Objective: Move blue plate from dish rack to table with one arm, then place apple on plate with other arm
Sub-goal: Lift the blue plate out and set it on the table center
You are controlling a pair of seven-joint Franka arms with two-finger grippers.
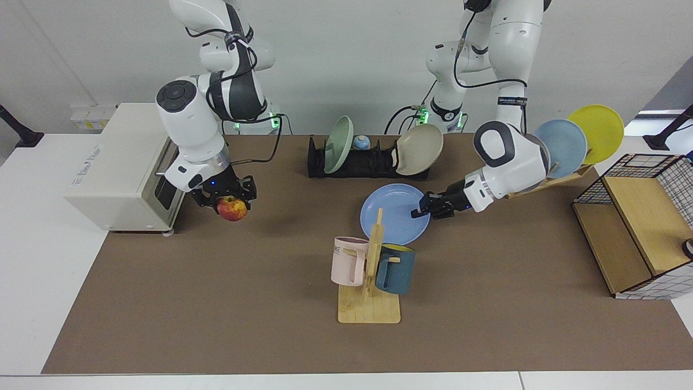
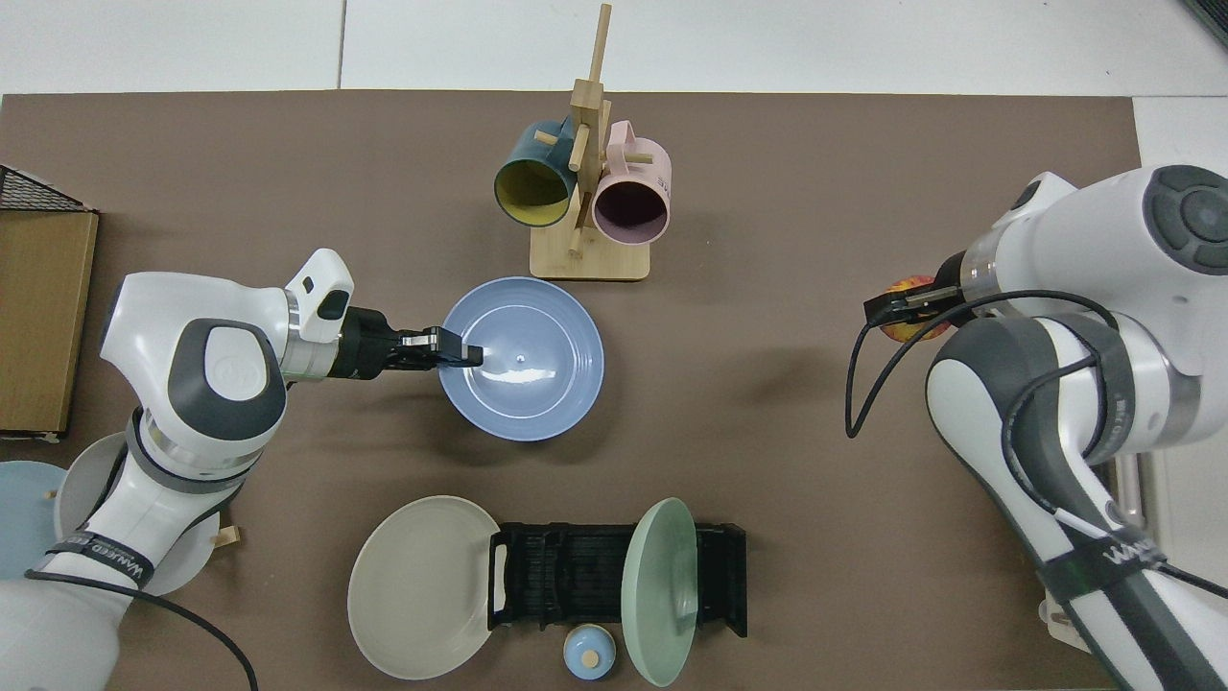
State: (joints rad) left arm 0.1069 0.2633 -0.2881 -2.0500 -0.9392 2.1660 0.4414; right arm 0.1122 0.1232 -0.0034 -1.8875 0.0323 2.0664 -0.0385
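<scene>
Matte periwinkle, round and shallow, the blue plate [image 1: 393, 213] [image 2: 523, 358] lies low over the brown mat of the tabletop [image 1: 216, 303] [image 2: 767, 403], between the dish rack [image 1: 360, 160] [image 2: 614, 578] and the wooden mug tree [image 1: 373, 271] [image 2: 587, 182]; whether it touches the mat cannot be told. The left pincer [image 1: 424, 208] [image 2: 459, 354] pinches its rim on the side away from the toaster oven, fingers closed over the edge, the gripper slanting down.

The dish rack, black, slotted and long, stands behind the plate, well apart from it. A sage-green plate [image 1: 339, 144] [image 2: 659, 590] stands upright in the rack, and a beige plate [image 1: 418, 148] [image 2: 420, 586] leans against its end. A small pale-blue knobbed lid [image 1: 361, 142] [image 2: 588, 653] sits just behind the rack.

The right pincer [image 1: 230, 200] [image 2: 897, 312] hangs beside the boxy white toaster oven [image 1: 122, 168], far from the rack, clamped on the apple [image 1: 231, 209] [image 2: 907, 307], a smooth red and yellow fruit held clear above the mat.

The mug tree carries a pink mug [image 1: 349, 261] [image 2: 630, 197] and a dark teal mug [image 1: 395, 269] [image 2: 531, 187], just in front of the blue plate.
</scene>
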